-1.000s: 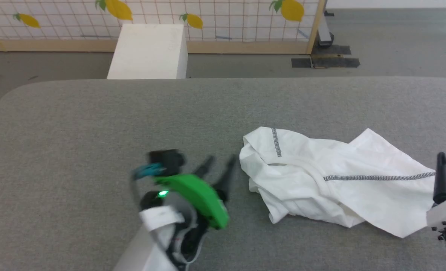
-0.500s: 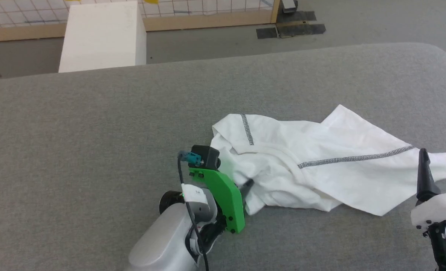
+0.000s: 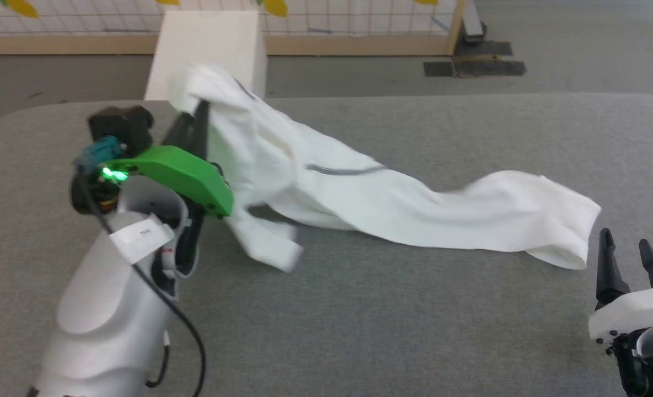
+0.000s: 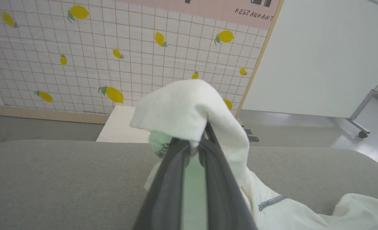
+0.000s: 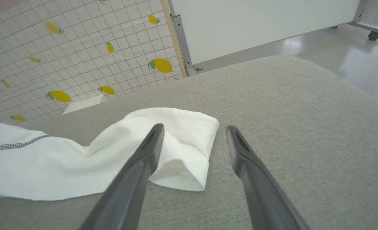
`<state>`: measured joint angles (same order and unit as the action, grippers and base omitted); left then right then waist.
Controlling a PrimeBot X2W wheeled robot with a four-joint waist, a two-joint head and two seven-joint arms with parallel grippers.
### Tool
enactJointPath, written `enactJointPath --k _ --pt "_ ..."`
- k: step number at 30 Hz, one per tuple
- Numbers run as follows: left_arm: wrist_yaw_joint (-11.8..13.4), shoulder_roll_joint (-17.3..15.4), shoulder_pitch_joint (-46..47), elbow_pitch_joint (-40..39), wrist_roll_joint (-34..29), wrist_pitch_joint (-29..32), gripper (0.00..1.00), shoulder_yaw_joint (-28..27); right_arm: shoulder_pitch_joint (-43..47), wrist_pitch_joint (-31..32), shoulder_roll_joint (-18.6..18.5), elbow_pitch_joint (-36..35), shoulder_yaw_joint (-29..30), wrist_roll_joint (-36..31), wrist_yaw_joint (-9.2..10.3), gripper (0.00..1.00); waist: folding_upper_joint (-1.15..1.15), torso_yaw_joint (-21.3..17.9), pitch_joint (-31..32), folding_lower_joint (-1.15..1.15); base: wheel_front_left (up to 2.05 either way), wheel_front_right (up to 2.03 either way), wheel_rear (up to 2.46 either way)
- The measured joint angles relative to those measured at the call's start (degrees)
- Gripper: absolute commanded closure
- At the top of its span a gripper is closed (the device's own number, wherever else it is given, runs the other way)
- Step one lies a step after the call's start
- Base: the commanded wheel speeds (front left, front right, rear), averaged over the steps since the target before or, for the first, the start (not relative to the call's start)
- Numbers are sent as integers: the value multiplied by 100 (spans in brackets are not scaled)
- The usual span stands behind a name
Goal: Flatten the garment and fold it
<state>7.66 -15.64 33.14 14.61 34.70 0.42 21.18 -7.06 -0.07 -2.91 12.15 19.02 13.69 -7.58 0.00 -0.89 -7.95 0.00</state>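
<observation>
The garment [image 3: 392, 209] is a white shirt with dark overlock stitching, stretched in a long band across the grey table [image 3: 359, 331]. Its left end is lifted off the surface, pinched in my left gripper [image 3: 197, 116], which is shut on the cloth at the upper left. In the left wrist view the fabric [image 4: 189, 108] drapes over my closed fingertips. The garment's right end [image 5: 182, 153] lies on the table. My right gripper [image 3: 627, 251] stands open at the lower right, its fingers [image 5: 144, 159] just short of that end, holding nothing.
A white box [image 3: 208, 47] stands on the floor behind the table's far edge, right behind the lifted cloth. A lemon-patterned tiled wall [image 4: 80, 57] and a wooden post [image 3: 454, 27] lie beyond. The table's rounded left corner [image 3: 6, 121] is close to my left arm.
My left gripper closed on the garment's left end and lifted it up and to the far left, stretching the shirt out. The right gripper stays open. The camera view shifted too.
</observation>
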Motion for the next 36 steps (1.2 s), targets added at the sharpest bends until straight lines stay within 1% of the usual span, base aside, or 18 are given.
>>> enactJointPath --k 3,5,7,10,12,15,17,19,22,25,27,28,29,30,31,33,35,36 --pt "104 -250 -65 -587 -115 -141 100 -108 8 -48 1 88 -65 5 0 0 0 231 105 0 0 0 0" --pt "203 -346 -342 -910 -133 4 100 -73 10 -69 1 137 -98 12 0 0 0 361 161 0 0 0 0" --pt "296 -408 -870 -1059 -89 259 100 40 11 -98 1 179 -134 43 0 0 0 478 206 0 0 0 0" --pt "359 -407 -1958 -1028 188 727 100 276 13 -124 2 218 -160 43 0 0 0 645 255 0 0 0 0" --pt "438 -367 -2507 -904 435 938 100 346 14 -130 4 240 -166 42 0 0 0 717 273 0 0 0 0" --pt "510 -268 -3041 -677 768 1203 100 389 29 -130 3 269 -141 38 0 0 0 803 291 0 0 0 0" --pt "530 -210 -3191 -616 939 1370 100 393 60 -129 3 279 -131 20 0 0 0 844 311 0 0 0 0" --pt "522 -178 -3222 -694 1141 1421 0 314 121 -127 3 280 -103 -7 0 0 0 890 335 0 0 0 0" --pt "591 -220 -3221 -940 1305 1371 0 -33 151 -70 0 276 -146 -44 0 0 0 938 395 0 0 0 0" --pt "803 -375 -3212 -1287 1333 1038 0 -521 141 43 1 256 -360 -102 0 0 0 955 454 0 0 0 0" --pt "954 -519 -3203 -1444 1245 635 0 -854 110 250 -1 276 -592 -121 0 0 0 956 491 0 0 0 0" --pt "987 -595 -3201 -1490 1157 481 0 -931 93 342 -2 291 -712 -121 0 0 0 956 502 0 0 0 0" --pt "1070 -721 -3200 -1516 855 223 0 -943 54 448 0 313 -872 -122 0 0 0 955 505 0 0 0 0" --pt "1136 -761 -3199 -1558 620 -112 0 -1018 -20 579 1 356 -1037 -134 0 0 0 953 498 0 0 0 0" --pt "1143 -744 -3195 -1601 554 -413 0 -1094 -93 720 -2 398 -1183 -219 0 0 0 952 487 0 0 0 0" --pt "1127 -773 -3187 -1596 91 -1090 0 -1036 -347 1248 3 542 -1512 -569 0 0 0 949 437 0 0 0 0" --pt "1107 -725 -3182 -1590 -229 -1404 0 -1010 -632 1656 4 660 -1792 -747 0 0 0 945 376 0 0 0 0" --pt "1072 -715 -3172 -1597 -415 -1458 0 -964 -820 1882 4 730 -1946 -910 0 0 0 946 336 0 0 0 0"
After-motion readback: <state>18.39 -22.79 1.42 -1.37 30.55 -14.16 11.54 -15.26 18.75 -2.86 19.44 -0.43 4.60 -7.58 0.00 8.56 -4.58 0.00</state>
